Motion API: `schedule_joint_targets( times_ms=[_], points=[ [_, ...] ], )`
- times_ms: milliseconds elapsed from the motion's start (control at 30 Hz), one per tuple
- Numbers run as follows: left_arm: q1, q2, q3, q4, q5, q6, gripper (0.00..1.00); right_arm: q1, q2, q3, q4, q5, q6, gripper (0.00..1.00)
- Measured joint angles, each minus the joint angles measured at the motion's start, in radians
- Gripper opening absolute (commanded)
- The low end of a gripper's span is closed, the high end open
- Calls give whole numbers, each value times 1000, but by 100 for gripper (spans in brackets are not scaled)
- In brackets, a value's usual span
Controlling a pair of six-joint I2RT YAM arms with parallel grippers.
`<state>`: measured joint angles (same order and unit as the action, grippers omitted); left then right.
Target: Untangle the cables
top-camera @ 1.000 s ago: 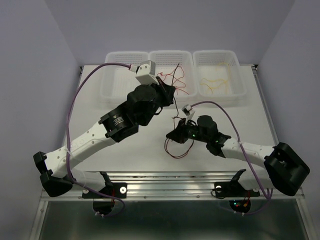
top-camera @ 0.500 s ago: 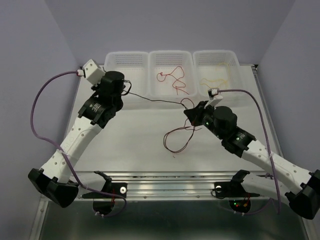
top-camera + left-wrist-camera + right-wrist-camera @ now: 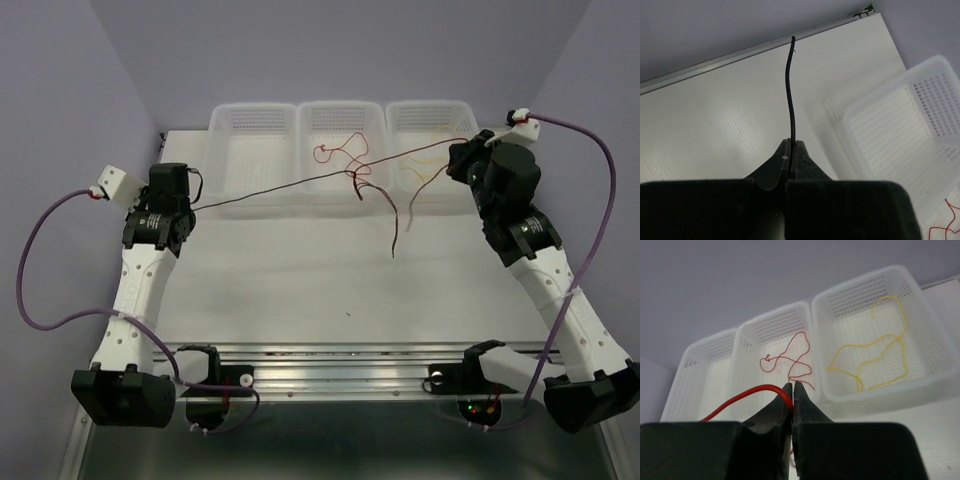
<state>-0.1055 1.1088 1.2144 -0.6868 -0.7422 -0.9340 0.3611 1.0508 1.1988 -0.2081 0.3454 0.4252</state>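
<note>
My left gripper is shut on a black cable at the table's left side. The black cable runs taut to the right, up to a knot in front of the middle basket. At the back right, my right gripper is shut on a red cable that leads to the same knot. From the knot, loose red ends hang down over the table. Another red cable lies in the middle basket, and a yellow cable lies in the right basket.
Three white mesh baskets stand in a row at the table's back edge: left, middle and right. The left basket holds nothing. Purple cables loop off both arms beyond the table's sides.
Both arms have swung apart, the left to the left edge and the right to the back right. The cables were lifted off the table and pulled taut. The right gripper shut on the red cable.
</note>
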Motion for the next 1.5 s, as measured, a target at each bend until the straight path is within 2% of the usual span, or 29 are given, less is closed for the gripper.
schedule_joint_targets(
  times_ms=[100, 233, 433, 533, 800, 933, 1000, 1067, 1100, 1167, 1200, 1267, 1333, 1367, 1500],
  points=[
    [96, 4, -31, 3, 72, 16, 0, -101, 56, 65, -32, -15, -3, 1],
    [185, 8, -48, 7, 126, 35, 0, -302, 132, 155, -84, -99, -3, 1],
    [245, 26, -64, 24, 168, 56, 0, -672, 211, 301, -136, -327, 29, 1],
    [266, 45, -69, 25, 179, 63, 0, -814, 241, 360, -139, -452, 55, 1],
    [271, 55, -111, 63, 238, 88, 0, -822, 262, 394, -126, -757, 77, 1],
    [256, 49, -222, 158, 357, 121, 0, -811, 252, 356, -46, -946, 116, 1],
    [195, 47, -275, 187, 390, 132, 0, -777, 247, 343, -25, -1006, 117, 1],
    [73, 47, -307, 209, 418, 146, 10, -716, 243, 342, -17, -1050, 114, 1],
    [25, 47, -310, 212, 426, 150, 20, -684, 238, 342, -12, -1072, 114, 1],
    [-111, 47, -322, 254, 441, 161, 35, -637, 227, 342, -5, -1102, 113, 1],
    [-151, 47, -327, 266, 452, 163, 47, -601, 214, 342, 0, -1122, 112, 1],
    [-231, 48, -355, 285, 457, 158, 63, -568, 194, 342, 8, -1147, 111, 1],
    [-275, 50, -384, 284, 454, 149, 93, -550, 174, 343, 21, -1175, 114, 1],
    [-294, 53, -393, 274, 453, 148, 99, -537, 167, 343, 32, -1192, 122, 1],
    [-415, 71, -383, 220, 420, 127, 99, -462, 153, 342, 106, -1248, 141, 1]
  ],
)
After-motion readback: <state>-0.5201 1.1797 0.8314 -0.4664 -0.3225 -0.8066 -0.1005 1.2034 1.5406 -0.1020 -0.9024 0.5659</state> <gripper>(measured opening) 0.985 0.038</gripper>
